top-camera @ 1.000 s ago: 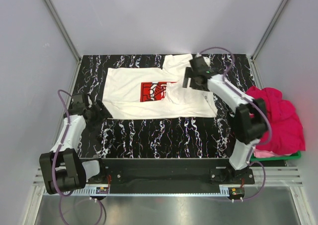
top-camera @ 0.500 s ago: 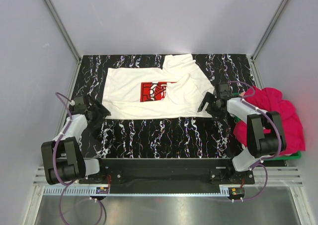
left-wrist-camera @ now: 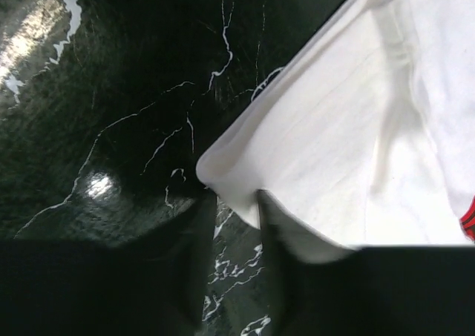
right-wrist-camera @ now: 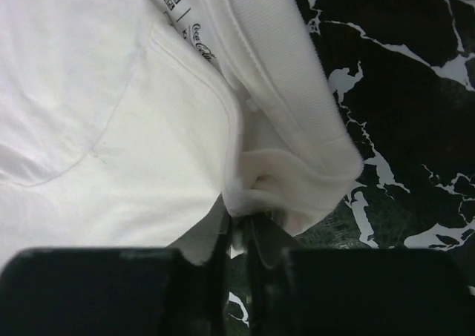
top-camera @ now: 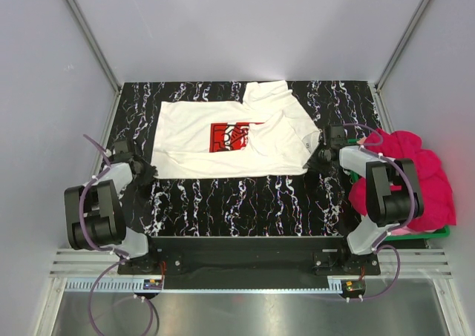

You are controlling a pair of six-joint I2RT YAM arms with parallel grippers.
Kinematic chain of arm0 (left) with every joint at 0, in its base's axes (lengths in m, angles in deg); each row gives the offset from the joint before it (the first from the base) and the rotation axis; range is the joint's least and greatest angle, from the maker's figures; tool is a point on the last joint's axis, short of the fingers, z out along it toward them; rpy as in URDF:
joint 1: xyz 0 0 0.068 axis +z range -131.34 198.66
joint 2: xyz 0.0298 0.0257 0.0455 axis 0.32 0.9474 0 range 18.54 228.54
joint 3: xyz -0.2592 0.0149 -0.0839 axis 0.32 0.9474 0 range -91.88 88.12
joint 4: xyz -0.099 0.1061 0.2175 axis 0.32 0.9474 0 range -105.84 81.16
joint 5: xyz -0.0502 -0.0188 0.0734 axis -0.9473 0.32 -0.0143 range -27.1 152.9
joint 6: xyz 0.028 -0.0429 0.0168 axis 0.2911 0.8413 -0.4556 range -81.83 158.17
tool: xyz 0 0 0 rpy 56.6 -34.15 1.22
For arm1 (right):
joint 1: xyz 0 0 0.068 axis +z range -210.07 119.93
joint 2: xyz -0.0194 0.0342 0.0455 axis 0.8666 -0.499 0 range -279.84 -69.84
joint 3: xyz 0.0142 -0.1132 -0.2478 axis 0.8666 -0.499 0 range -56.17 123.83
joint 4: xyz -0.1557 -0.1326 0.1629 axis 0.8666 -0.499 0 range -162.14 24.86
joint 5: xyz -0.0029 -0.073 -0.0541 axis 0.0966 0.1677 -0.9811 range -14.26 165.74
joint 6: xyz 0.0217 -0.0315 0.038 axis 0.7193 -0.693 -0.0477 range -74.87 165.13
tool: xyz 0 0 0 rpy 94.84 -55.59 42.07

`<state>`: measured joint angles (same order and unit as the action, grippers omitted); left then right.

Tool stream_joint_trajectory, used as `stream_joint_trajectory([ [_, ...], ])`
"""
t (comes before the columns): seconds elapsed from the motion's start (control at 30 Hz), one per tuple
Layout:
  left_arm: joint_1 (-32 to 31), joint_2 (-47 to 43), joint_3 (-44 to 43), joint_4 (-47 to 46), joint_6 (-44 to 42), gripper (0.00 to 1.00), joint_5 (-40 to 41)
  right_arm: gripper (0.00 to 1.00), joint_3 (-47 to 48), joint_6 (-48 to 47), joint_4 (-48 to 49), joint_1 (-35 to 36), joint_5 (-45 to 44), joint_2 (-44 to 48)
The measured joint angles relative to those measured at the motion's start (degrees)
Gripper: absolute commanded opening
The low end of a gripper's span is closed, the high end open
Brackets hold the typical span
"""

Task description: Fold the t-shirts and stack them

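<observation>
Near left, the left hand [left-wrist-camera: 236,202], fingers slightly parted, straddles a hem corner of the white cotton t-shirt [top-camera: 193,139] on the black marbled tabletop [top-camera: 245,202]; the right hand [right-wrist-camera: 239,228] pinches its near-right edge beside a label [right-wrist-camera: 200,35] reading "Coca-Cola".

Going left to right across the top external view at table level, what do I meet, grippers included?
left gripper → white t-shirt → right gripper → pink t-shirts
</observation>
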<state>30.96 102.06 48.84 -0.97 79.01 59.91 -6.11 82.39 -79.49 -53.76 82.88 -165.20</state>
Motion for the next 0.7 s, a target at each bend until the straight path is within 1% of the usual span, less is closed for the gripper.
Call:
stream_joint_trajectory([
  [0.1,0.04,1.11,-1.01,0.04,-0.33,0.00,0.04,0.00,-0.02,0.09,-0.68,0.00,0.02,-0.20],
  [0.23,0.22,-1.16,-1.16,2.95,-0.52,0.00,0.09,0.00,-0.02,-0.13,-3.56,0.00,-0.15,1.01],
  [0.33,1.14,-8.07,-1.16,7.87,-1.16,0.00,-0.11,0.02,-0.02,-0.74,-8.04,0.00,-0.52,4.22],
  [0.4,2.54,-15.15,-1.25,11.45,-1.86,0.00,-0.61,0.08,0.02,-1.05,-11.47,0.07,-0.48,7.54],
  [0.5,4.24,-24.46,-2.01,17.62,-2.97,0.01,-1.64,0.12,0.09,-1.22,-15.63,0.09,-0.31,12.59],
  [0.63,4.94,-32.70,-2.73,25.86,-3.87,0.06,-2.93,0.13,-0.17,-0.96,-20.76,0.07,-0.15,19.43],
  [0.7,5.09,-36.06,-3.17,30.14,-4.02,0.11,-3.54,0.15,-1.22,-0.48,-22.97,0.07,-0.13,23.54],
])
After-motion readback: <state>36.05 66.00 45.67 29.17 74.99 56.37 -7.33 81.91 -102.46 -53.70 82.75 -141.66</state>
